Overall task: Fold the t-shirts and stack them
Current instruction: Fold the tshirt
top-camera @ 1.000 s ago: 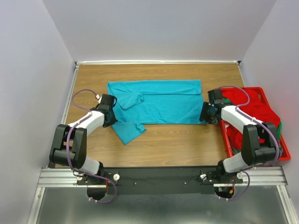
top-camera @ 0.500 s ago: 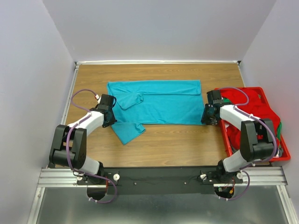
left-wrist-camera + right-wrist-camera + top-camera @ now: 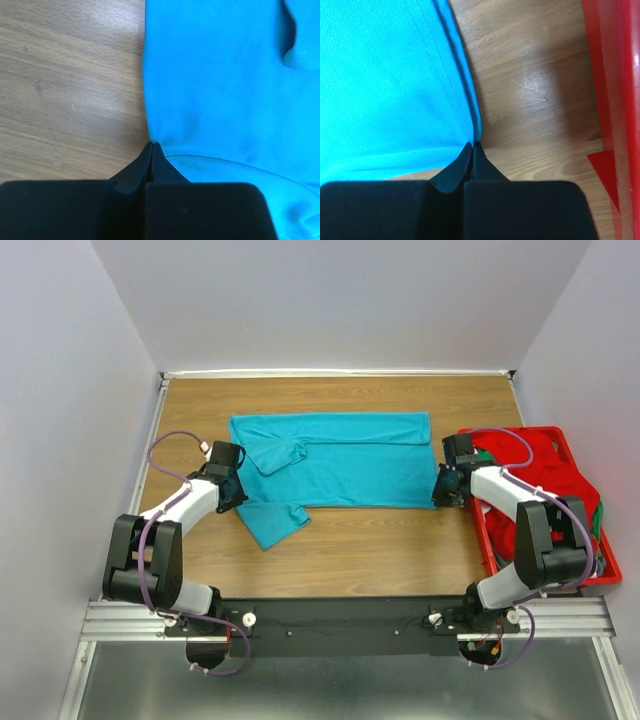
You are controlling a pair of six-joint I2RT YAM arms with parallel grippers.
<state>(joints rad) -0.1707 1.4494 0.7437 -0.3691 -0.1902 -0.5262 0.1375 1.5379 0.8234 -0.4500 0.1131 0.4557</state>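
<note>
Pinching the near edge of the teal t-shirt (image 3: 340, 455), spread flat on the table (image 3: 380, 540), left fingers (image 3: 151, 150) and right fingers (image 3: 471, 150) are closed on cloth; both ends should be lifted evenly so the fold is kept square.

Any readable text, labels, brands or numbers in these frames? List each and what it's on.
None: no view shows any readable text.
teal t-shirt: plain, with no print or tag showing.
red crate: no label in view.
left hand and right hand: plain black fingers, no markings.
Arm bodies in the top view: no lettering can be made out.
</note>
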